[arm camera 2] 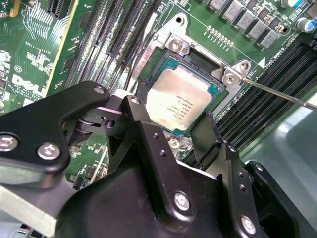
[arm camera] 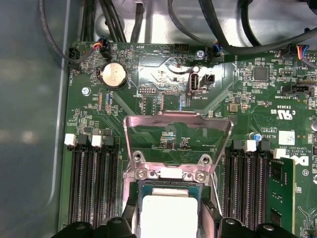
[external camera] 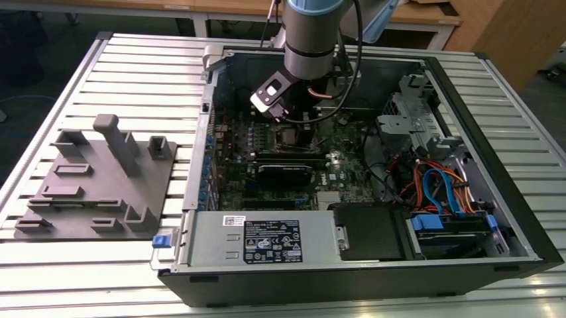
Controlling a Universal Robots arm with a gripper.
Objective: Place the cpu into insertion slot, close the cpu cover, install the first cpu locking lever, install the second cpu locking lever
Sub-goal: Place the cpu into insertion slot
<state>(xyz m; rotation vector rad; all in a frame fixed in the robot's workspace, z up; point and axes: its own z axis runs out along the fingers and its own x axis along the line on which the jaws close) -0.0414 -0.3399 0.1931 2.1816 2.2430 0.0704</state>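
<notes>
The spread pincer (arm camera 2: 171,118) straddles the cpu (arm camera 2: 181,94) seated in the insertion slot (arm camera 2: 195,58), twelve o'clock from the exterior view's power supply box (external camera: 256,242), cpu cover (arm camera: 148,120) raised.

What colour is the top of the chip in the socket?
The chip has a silvery-grey top, clearest in the second wrist view.

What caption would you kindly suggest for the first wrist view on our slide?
The cpu rests in the insertion slot, with the cpu cover swung open.
</notes>
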